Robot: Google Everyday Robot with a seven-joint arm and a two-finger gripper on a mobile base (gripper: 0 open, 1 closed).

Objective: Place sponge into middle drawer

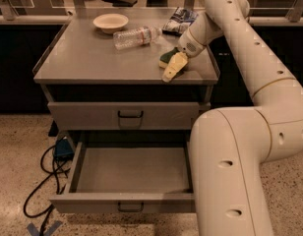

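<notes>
The sponge [166,59] lies on the right side of the cabinet top [87,58]; only its dark green edge shows, the rest is under my gripper. My gripper [171,72] is down on the cabinet top, over and just in front of the sponge, pointing toward the front edge. The middle drawer [87,203] stands pulled out below, with nothing in it and its dark wire handle at the front centre.
A closed grey drawer [82,116] sits above the open one. On the cabinet top are a pale bowl [110,21], a lying plastic bottle [136,36] and a blue-and-white snack bag [178,19]. My arm [230,181] fills the right. A black cable [41,183] lies on the floor at left.
</notes>
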